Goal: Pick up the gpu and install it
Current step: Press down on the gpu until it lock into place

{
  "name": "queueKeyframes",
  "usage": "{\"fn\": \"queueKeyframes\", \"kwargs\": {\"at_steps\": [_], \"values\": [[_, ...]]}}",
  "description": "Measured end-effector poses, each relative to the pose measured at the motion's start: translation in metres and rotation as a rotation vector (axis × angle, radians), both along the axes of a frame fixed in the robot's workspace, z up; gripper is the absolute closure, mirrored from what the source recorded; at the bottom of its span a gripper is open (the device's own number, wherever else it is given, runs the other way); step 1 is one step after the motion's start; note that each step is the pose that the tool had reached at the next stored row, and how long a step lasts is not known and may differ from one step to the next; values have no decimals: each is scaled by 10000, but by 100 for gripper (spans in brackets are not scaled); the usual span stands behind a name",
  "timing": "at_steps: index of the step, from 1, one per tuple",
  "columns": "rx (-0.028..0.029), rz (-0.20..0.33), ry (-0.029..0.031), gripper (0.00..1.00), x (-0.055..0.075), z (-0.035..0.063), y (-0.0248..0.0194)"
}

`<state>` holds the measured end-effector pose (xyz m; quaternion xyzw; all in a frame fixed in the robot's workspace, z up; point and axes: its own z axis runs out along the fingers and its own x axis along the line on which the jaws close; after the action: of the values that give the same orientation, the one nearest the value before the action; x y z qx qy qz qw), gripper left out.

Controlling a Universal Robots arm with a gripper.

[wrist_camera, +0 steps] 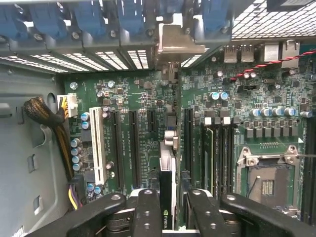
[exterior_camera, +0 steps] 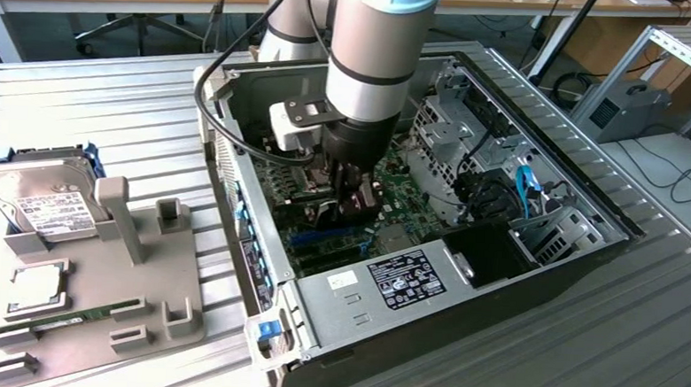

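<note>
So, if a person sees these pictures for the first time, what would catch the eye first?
Probably the robot arm reaching down into the open computer case, its gripper closed on the gpu, held edge-on over the green motherboard. Next, the grey parts tray at the exterior view's left, with a silver hard drive on it.

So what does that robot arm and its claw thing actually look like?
The arm is a thick silver-grey tube with a light blue cap near the top and a black band around it. A black cable loops down beside it to a white block at the wrist. Below that comes a black cylinder, then the gripper: black fingers dotted with round screws.
</note>
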<state>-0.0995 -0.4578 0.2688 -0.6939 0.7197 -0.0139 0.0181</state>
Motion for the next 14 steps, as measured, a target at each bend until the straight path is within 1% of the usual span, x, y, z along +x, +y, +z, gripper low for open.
{"fn": "queueKeyframes", "kwargs": {"at_steps": [1,2,4,8,14], "values": [[0,0,0,74,0,1,0],[15,0,3,74,-1,9,0],[105,0,2,74,0,14,0],[238,0,1,74,0,22,-2],[245,-1,2,74,0,22,-3]]}}
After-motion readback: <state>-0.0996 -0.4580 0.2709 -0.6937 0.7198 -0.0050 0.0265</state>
